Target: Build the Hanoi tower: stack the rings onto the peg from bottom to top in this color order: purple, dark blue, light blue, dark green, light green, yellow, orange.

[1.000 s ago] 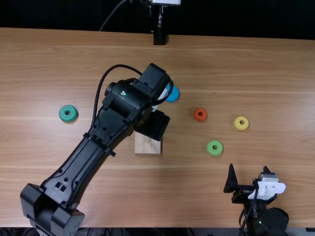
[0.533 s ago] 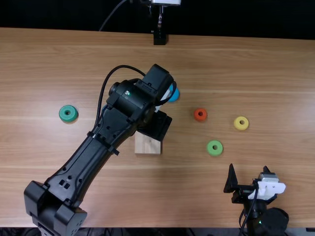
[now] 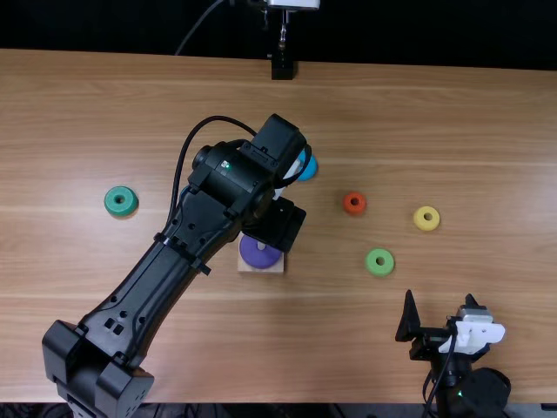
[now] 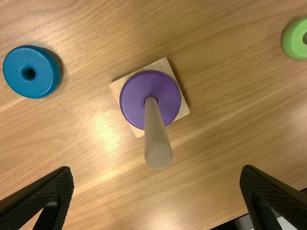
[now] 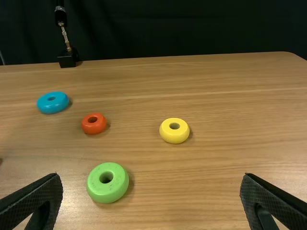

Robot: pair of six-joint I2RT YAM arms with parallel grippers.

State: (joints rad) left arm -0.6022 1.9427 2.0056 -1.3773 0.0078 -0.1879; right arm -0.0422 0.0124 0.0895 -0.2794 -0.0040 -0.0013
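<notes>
My left gripper (image 3: pixel 277 224) is over the wooden base (image 3: pixel 247 266), its fingertips hidden by its body. On that base the purple ring (image 3: pixel 261 252) lies flat. In the left wrist view, the peg (image 4: pixel 157 136) rises through the purple ring (image 4: pixel 132 98), between the wide-apart fingers of the open left gripper (image 4: pixel 156 191). A darker blue ring (image 4: pixel 31 72) lies beside the base. My right gripper (image 3: pixel 441 312) stays low at the right; its own view shows the gripper (image 5: pixel 151 196) open with nothing held. Light green (image 3: pixel 380 262), yellow (image 3: pixel 426 219), orange (image 3: pixel 354 203) and light blue (image 3: pixel 305 167) rings lie loose.
The dark green ring (image 3: pixel 121 201) lies left of the left arm. That arm stretches diagonally across the table (image 3: pixel 487 131) and covers part of it. A black stand (image 3: pixel 282 66) is at the far edge.
The purple ring has come into sight on the base, whose visible part was bare before. My left arm has shifted slightly right and the right arm has kept still.
</notes>
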